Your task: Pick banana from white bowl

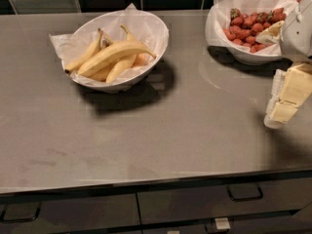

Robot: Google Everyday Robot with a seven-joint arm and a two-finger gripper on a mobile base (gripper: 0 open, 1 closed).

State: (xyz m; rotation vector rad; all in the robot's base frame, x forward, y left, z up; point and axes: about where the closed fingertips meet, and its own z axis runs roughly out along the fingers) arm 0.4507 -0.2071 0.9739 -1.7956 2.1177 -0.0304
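Note:
The white bowl, wide and lined with crinkled white paper, stands at the back left of the grey counter and holds several bananas. The longest bright-yellow banana lies on top. The duller brownish-yellow banana lies partly under it, with its thin stem pointing up toward the back. My gripper, cream-coloured, hangs at the far right edge above the counter. It is far from the banana bowl and holds nothing that I can see.
A second white bowl with red strawberries stands at the back right, just behind my gripper and arm. The counter's front edge runs above dark drawers with handles. A dark tiled wall is behind.

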